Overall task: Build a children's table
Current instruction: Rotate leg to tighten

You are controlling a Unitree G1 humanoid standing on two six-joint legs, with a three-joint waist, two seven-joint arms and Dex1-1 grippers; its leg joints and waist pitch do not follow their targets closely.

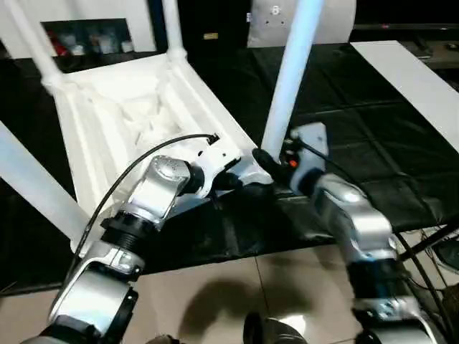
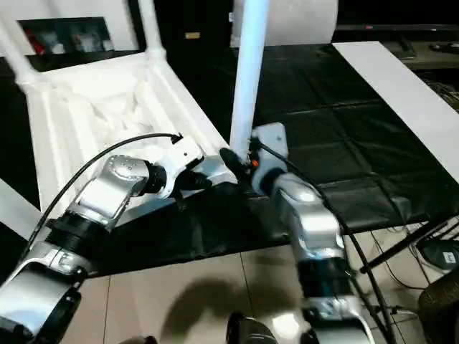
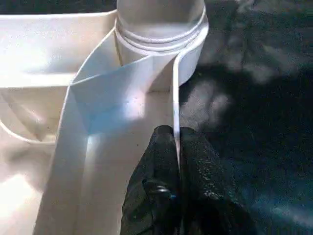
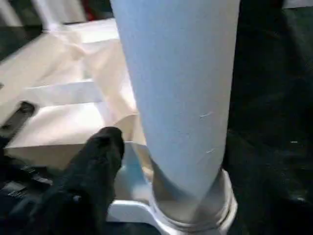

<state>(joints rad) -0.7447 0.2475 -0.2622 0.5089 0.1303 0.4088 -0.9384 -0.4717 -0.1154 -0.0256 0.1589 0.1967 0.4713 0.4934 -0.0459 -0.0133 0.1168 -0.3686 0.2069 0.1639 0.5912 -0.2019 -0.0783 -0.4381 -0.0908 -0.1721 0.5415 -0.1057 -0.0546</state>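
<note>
Left eye view: the table top (image 1: 136, 122) lies upside down on a black mat (image 1: 358, 143), its ribbed underside facing up, tilted so the near right corner points toward the robot. Legs stand in its sockets: one (image 1: 290, 72) at the near right corner, two at the far corners, another at the near left.

The left gripper (image 3: 177, 161) is pinched closed on the thin rim of the top, just beside the near right socket, one black finger (image 3: 156, 166) inside the wall and one outside.

The right gripper (image 4: 161, 161) sits at the base of the near right leg; one black finger (image 4: 100, 161) shows beside the leg, but whether it grips the leg I cannot tell.

A flat white board (image 1: 409, 79) lies on the mat, far right.
</note>
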